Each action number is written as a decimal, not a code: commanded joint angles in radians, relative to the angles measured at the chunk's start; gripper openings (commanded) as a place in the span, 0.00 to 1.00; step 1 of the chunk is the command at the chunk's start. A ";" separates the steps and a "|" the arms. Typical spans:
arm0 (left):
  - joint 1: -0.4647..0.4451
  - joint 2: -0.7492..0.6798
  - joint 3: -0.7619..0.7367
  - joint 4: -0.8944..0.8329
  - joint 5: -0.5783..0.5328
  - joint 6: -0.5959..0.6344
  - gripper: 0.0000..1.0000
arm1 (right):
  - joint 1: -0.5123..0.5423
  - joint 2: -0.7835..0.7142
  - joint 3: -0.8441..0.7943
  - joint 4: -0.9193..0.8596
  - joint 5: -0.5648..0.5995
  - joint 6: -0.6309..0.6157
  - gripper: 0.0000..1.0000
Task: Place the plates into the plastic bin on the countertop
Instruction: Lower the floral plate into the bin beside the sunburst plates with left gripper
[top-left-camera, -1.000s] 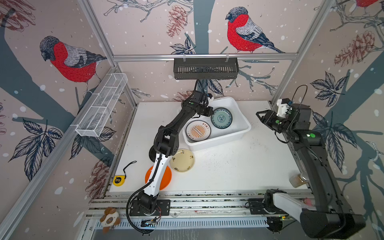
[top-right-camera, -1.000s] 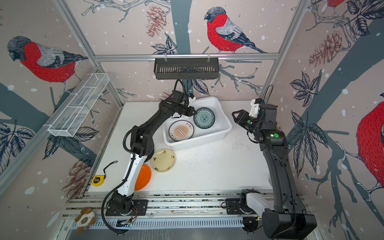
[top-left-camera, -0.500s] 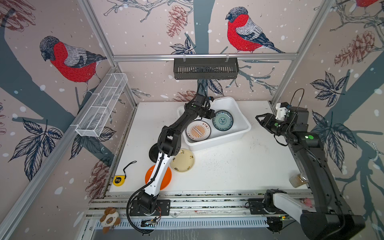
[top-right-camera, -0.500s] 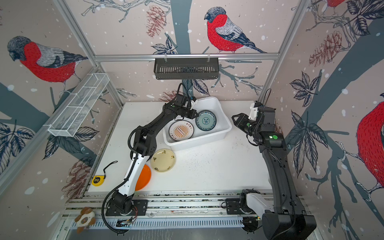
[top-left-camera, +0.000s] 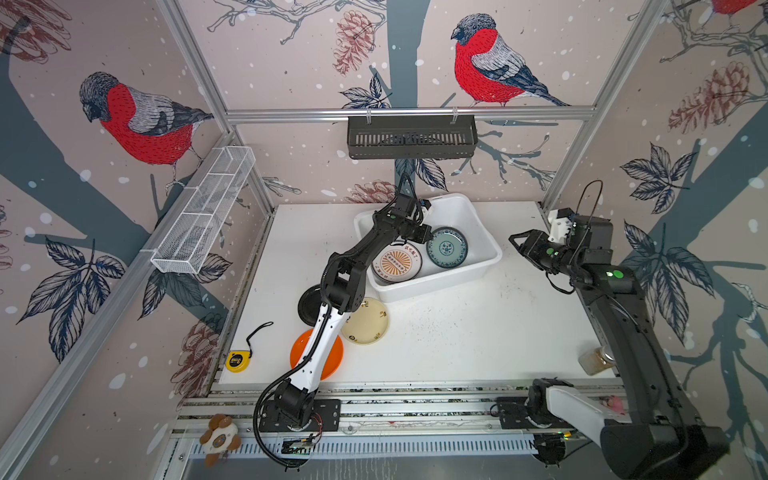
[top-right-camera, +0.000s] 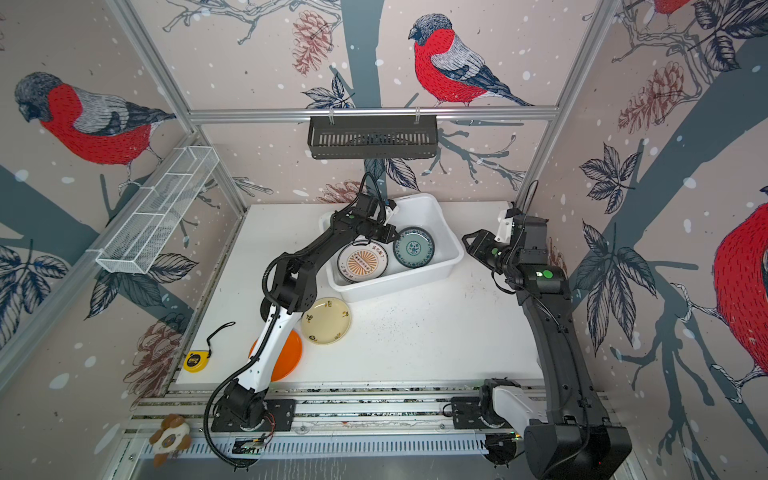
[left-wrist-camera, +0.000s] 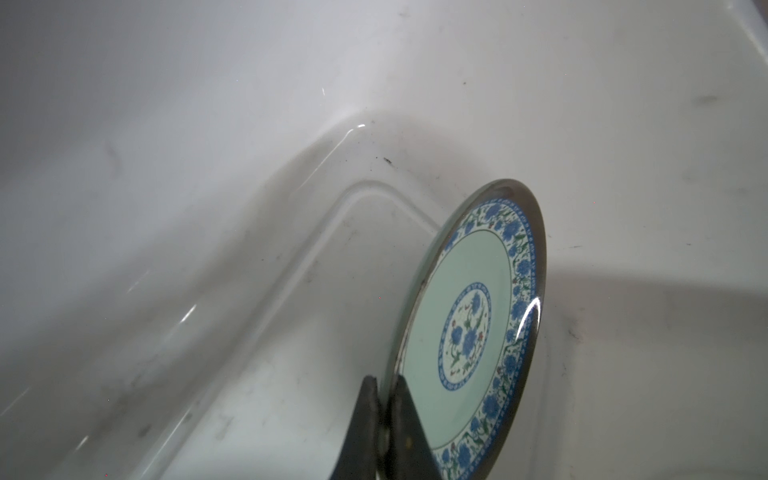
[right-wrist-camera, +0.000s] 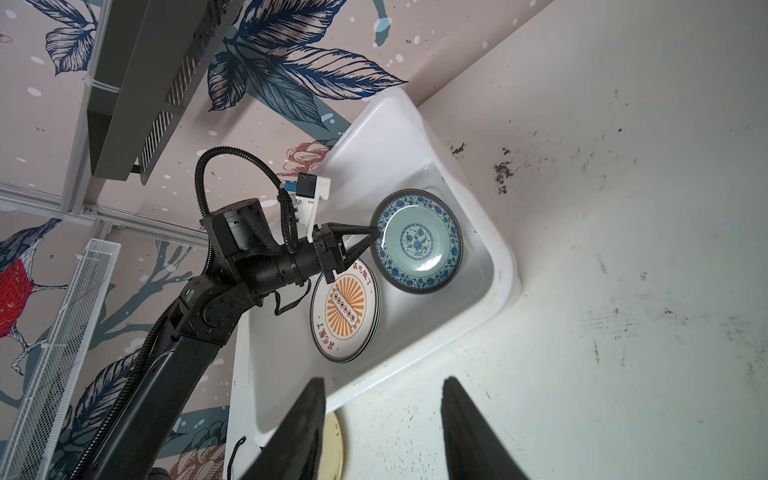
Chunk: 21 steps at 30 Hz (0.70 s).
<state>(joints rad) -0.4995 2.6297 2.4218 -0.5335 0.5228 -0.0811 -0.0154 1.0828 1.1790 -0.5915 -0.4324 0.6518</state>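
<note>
The white plastic bin (top-left-camera: 436, 284) stands at the back of the countertop (top-left-camera: 478, 332). A stack of sunburst plates (top-left-camera: 397, 264) (right-wrist-camera: 345, 316) lies in its left half. My left gripper (top-left-camera: 426, 237) (left-wrist-camera: 386, 386) is shut on the rim of the teal-patterned plate (top-left-camera: 447, 248) (left-wrist-camera: 469, 328), holding it tilted inside the bin's right half. Whether it touches the floor I cannot tell. My right gripper (top-left-camera: 513, 243) (right-wrist-camera: 382, 380) hangs open and empty, right of the bin. In front of the bin lie a cream plate (top-left-camera: 368, 322), a black plate (top-left-camera: 309, 305) and an orange plate (top-left-camera: 332, 357), partly hidden by my left arm.
A yellow tape measure (top-left-camera: 237, 359) lies at the countertop's front left and a small jar (top-left-camera: 596, 359) at its front right edge. A black slatted basket (top-left-camera: 411, 137) hangs on the back wall and a white wire-mesh rack (top-left-camera: 203, 212) on the left wall.
My left gripper has carried the teal plate slightly lower and forward inside the bin. My right gripper has drifted a little toward the front, still open.
</note>
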 joint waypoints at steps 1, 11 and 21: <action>-0.005 0.003 0.011 0.043 0.023 -0.014 0.00 | -0.001 0.000 -0.004 0.013 -0.010 0.003 0.47; -0.010 0.024 0.023 0.042 0.029 -0.009 0.00 | -0.001 -0.013 -0.023 0.012 -0.012 0.008 0.47; -0.015 0.041 0.033 0.046 0.026 -0.008 0.02 | -0.001 -0.017 -0.036 0.013 -0.014 0.008 0.47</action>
<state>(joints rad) -0.5087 2.6652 2.4458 -0.5060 0.5282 -0.0814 -0.0158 1.0679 1.1446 -0.5926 -0.4389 0.6556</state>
